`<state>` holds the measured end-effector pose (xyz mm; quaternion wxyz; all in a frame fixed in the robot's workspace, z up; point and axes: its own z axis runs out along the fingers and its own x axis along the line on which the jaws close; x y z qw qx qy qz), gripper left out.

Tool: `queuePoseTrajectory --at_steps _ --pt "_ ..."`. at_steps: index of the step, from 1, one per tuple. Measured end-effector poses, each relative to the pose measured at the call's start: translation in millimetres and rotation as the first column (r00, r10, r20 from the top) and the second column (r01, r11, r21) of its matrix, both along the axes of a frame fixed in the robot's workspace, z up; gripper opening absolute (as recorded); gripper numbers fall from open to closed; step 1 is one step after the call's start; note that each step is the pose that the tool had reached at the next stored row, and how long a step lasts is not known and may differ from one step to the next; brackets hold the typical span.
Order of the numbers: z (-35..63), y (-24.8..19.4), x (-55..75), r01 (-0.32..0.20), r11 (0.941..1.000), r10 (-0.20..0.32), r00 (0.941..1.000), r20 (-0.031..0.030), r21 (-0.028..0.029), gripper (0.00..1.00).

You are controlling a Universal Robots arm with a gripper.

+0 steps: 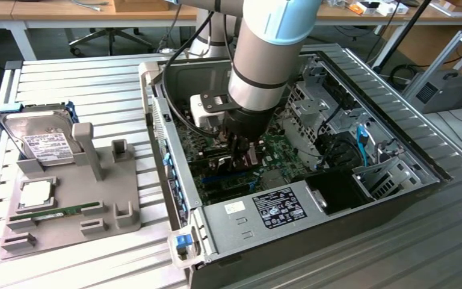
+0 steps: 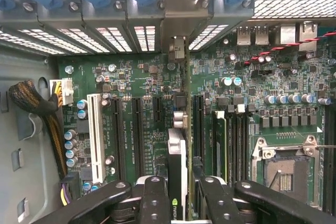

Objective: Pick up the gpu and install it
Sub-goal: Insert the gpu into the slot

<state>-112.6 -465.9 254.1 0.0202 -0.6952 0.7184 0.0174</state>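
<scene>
My gripper (image 1: pixel 240 155) is down inside the open computer case (image 1: pixel 239 232), over the green motherboard (image 2: pixel 136 82). The gpu (image 2: pixel 177 150) stands on edge between the two black fingers (image 2: pixel 155 198), which are shut on its sides. In the wrist view I see it edge-on, a thin card running along the expansion slots (image 2: pixel 118 135). Its silver metal bracket (image 2: pixel 177 48) reaches the case's rear slot openings. In the exterior view the gpu (image 1: pixel 251 159) is a dark piece just below the fingers, low over the board. Whether it touches a slot I cannot tell.
A grey fixture (image 1: pixel 79 198) at the exterior view's left holds a silver hard drive in a blue frame (image 1: pixel 38 135), a green memory stick (image 1: pixel 55 212) and a square chip (image 1: pixel 36 191). A braided cable bundle (image 2: pixel 31 103), the CPU socket (image 2: pixel 286 169) and drive cages (image 1: pixel 375 168) crowd the case.
</scene>
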Motion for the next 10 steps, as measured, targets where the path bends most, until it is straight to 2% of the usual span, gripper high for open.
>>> queuePoseTrajectory --at_steps 10 --pt "-0.3 0.0 0.0 0.000 1.0000 0.000 1.0000 0.0002 0.0003 0.27"
